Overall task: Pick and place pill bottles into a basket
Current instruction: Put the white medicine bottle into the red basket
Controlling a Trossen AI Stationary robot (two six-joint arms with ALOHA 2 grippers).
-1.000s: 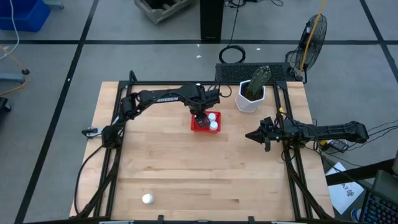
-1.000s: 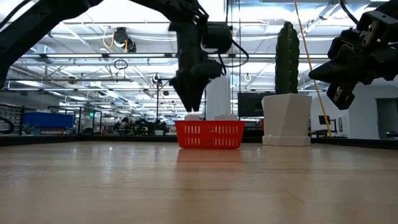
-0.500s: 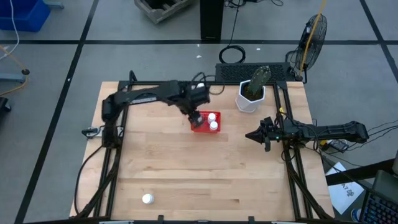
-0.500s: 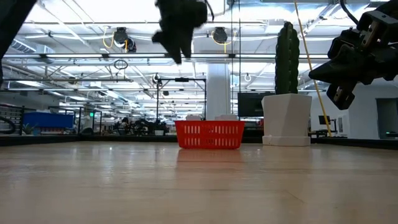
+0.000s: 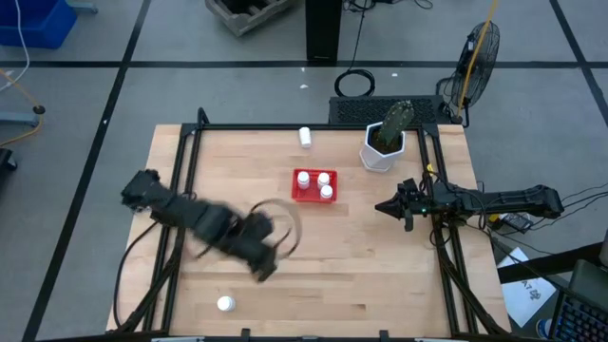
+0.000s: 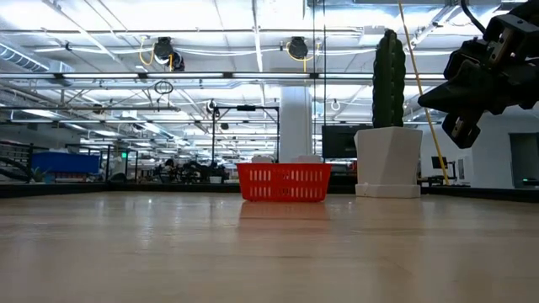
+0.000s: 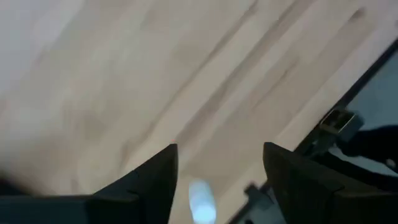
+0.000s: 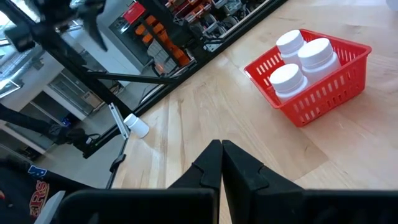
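Tabletop (image 5: 380, 275): left end effector (image 5: 261, 263) now off basket (image 5: 313, 185), forward.

Table layout, high view.
Basket (image 5: 313, 186) mid-table holding three bottles (image 5: 324, 178); planter (image 5: 382, 147) behind-right of it; one bottle (image 5: 305, 137) at far edge, another (image 5: 225, 304) near front-left edge.

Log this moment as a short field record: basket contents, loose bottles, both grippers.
basket: red, mid-table, holds three pill bottles
loose bottle 1: at the table's far edge
loose bottle 2: near the front edge
left gripper: blurred in motion over the front-left table, fingers apart, empty
right gripper: waiting at the right side, fingers together
planter: white, with cactus, right of the basket
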